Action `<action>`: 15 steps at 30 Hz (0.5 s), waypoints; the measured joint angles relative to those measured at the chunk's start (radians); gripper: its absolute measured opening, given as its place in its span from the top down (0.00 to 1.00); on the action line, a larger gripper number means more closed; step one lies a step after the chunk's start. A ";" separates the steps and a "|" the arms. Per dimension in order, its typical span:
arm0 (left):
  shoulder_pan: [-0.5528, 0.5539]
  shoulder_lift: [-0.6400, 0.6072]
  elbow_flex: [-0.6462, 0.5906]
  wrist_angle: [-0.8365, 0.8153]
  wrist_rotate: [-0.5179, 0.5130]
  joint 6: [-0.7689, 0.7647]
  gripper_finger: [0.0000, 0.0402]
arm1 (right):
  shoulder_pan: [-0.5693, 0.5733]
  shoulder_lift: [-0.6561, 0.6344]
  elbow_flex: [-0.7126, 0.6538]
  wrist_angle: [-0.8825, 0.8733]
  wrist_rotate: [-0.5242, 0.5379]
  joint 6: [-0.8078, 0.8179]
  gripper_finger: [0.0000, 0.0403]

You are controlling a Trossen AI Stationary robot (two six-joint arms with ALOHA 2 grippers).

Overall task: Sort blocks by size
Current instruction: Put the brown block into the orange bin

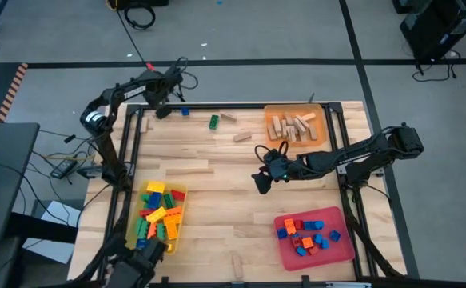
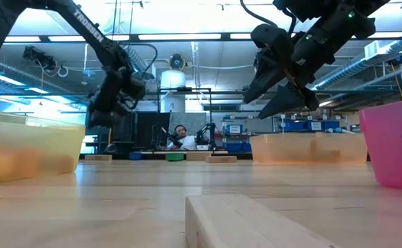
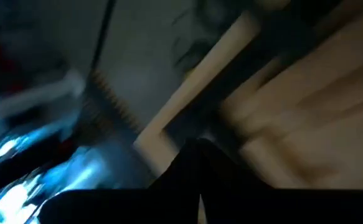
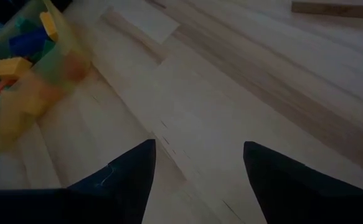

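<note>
Blocks lie sorted across the pale wooden table (image 1: 233, 192). On the left, the flat yellow tray (image 1: 179, 213) holds the large plastic bricks (image 1: 159, 214) in yellow, green, red, blue and orange. Above it, at the far left corner, the left gripper (image 1: 162, 110) hangs with its fingers pressed together, holding nothing. Just beside it lies a small blue brick (image 1: 185, 111), then a green brick (image 1: 213, 122), and two plain tan wooden pieces (image 1: 241, 137) loose on the boards. Another tan wooden block (image 1: 236, 261) sits alone at the near edge. Mid-table, the right gripper (image 1: 261, 182) hovers above bare wood, fingers (image 4: 128, 177) spread apart and empty. Behind it, the orange tray (image 1: 316, 116) carries tan wooden pieces (image 1: 292, 126). Near right, the red tray (image 1: 340, 248) holds small blue, red and orange bricks (image 1: 308, 235).
</note>
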State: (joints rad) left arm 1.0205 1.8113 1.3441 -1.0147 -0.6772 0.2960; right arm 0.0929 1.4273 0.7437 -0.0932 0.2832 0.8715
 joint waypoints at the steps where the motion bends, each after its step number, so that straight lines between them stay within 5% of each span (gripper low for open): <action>1: 0.002 0.012 0.000 -0.032 -0.048 -0.017 1.00 | 0.000 0.000 0.000 0.008 0.000 0.000 0.36; 15: 0.040 0.150 -0.010 -0.195 -0.053 -0.178 1.00 | 0.005 0.000 0.000 0.067 0.000 -0.002 0.36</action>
State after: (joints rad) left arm 1.0600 1.9610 1.3338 -1.2100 -0.7302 0.1182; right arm 0.0981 1.4269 0.7437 -0.0258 0.2832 0.8692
